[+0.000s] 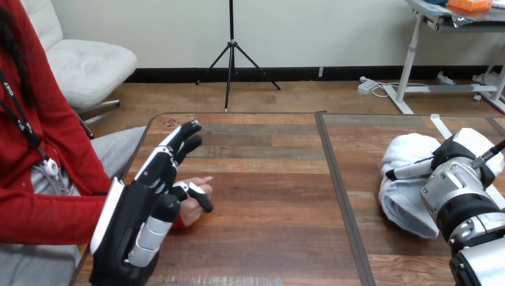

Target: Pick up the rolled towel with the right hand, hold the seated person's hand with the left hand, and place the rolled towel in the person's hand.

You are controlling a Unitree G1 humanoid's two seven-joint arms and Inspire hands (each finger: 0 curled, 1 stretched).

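Observation:
The white rolled towel (407, 199) lies on the table's right half. My right hand (455, 156) sits on top of it, its thumb pressed across the roll's near side and its fingers wrapped over the far side, mostly hidden. The towel still rests on the wood. At the left, the person's hand (192, 208) lies loosely curled on the table near the left edge. My left hand (156, 179) is in the air near it with its fingers straight and pointing away from me. Its thumb is well above the person's fingers, and much of their hand is hidden behind my palm.
A dark seam (336, 179) runs down the table (268, 179) between its two halves. The person sits at the left edge, their red sleeve (41, 214) reaching toward the table. A white strip (440, 126) lies beyond the towel.

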